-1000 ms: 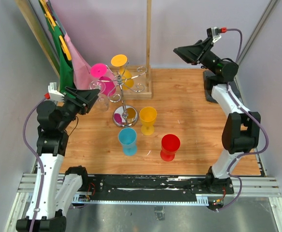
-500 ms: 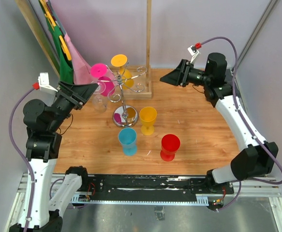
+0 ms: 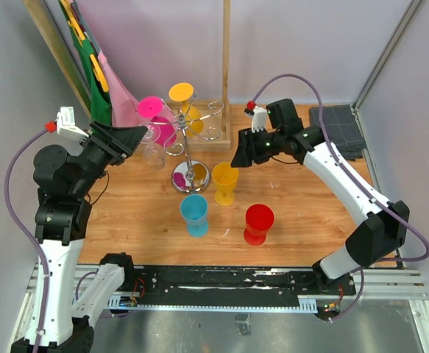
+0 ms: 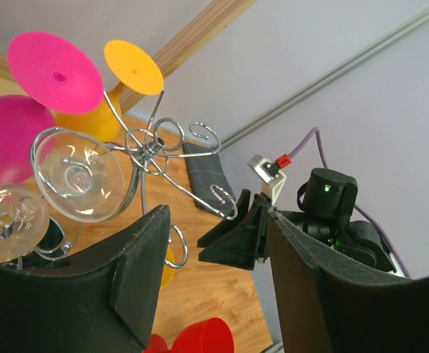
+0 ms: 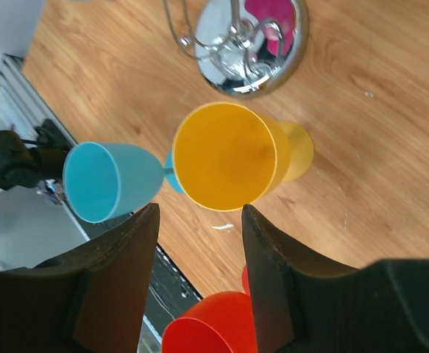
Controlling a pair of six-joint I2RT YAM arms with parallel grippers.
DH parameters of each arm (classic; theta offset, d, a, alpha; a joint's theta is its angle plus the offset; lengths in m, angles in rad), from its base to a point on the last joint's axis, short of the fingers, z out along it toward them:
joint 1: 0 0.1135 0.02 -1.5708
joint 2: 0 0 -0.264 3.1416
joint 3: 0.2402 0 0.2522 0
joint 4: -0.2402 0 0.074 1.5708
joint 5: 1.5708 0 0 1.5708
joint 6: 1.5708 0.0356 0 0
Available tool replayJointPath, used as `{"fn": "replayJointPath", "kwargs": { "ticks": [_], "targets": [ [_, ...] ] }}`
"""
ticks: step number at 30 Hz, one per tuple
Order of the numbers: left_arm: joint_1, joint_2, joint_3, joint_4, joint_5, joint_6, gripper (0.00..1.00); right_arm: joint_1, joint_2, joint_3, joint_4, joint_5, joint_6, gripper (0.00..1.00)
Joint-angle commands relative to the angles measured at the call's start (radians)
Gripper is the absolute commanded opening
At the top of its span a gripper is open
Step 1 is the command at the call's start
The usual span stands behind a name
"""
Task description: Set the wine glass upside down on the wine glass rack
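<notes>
Near the middle of the wooden surface [image 3: 295, 195] stands the wine glass rack [image 3: 191, 176]. At 3 o'clock from its base, just beside it, the yellow wine glass [image 3: 225, 179] stands upright (its mouth up). The right fingers [image 5: 118, 272] hover above this glass, spread apart and empty. The left fingers [image 4: 137, 276], at 9 o'clock from the rack, are also spread and hold nothing. They seem close to a clear glass [image 4: 78, 176], but the depth is hard to judge.

Top camera looks down from behind the arms. Left wrist peers across past its jaws at the wine glass rack [image 4: 149, 143], close by. Right wrist looks down beyond its jaws on that rack's base.
</notes>
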Motion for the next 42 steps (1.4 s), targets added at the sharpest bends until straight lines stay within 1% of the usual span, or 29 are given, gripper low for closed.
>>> {"fn": "replayJointPath", "kwargs": {
  "ticks": [1,8,13,17,23,27,31,32,34,35,39,42],
  "targets": [
    [-0.009,-0.005,-0.003,-0.009,0.010,0.020,0.60,0.036,0.040,0.039,-0.113,0.118,-0.078,0.50],
    [-0.009,-0.007,0.006,-0.022,0.004,0.020,0.60,0.049,0.143,0.106,-0.190,0.161,-0.127,0.48],
    [-0.009,-0.009,-0.002,-0.016,0.004,0.011,0.60,0.070,0.192,0.128,-0.200,0.188,-0.144,0.47],
    [-0.009,-0.012,-0.005,-0.018,-0.003,0.011,0.60,0.086,0.219,0.138,-0.206,0.217,-0.157,0.44],
    [-0.009,-0.008,-0.004,-0.019,-0.010,0.011,0.60,0.123,0.254,0.166,-0.234,0.278,-0.165,0.35],
    [-0.009,-0.005,-0.006,-0.017,-0.012,0.012,0.60,0.141,0.270,0.175,-0.241,0.305,-0.168,0.31],
    [-0.009,-0.004,-0.006,-0.015,-0.014,0.014,0.60,0.141,0.280,0.176,-0.249,0.321,-0.168,0.15],
    [-0.009,-0.003,-0.006,-0.015,-0.013,0.014,0.60,0.141,0.281,0.176,-0.250,0.322,-0.168,0.13],
    [-0.009,-0.003,-0.007,-0.014,-0.016,0.014,0.60,0.141,0.283,0.177,-0.252,0.330,-0.167,0.04],
    [-0.009,-0.002,-0.008,-0.014,-0.015,0.013,0.60,0.141,0.284,0.179,-0.255,0.341,-0.167,0.01],
    [-0.009,-0.002,-0.002,-0.017,-0.016,0.014,0.60,0.141,0.279,0.210,-0.295,0.415,-0.170,0.01],
    [-0.009,-0.001,0.007,-0.022,-0.020,0.017,0.60,0.141,0.255,0.248,-0.320,0.498,-0.174,0.01]
  ]
}}
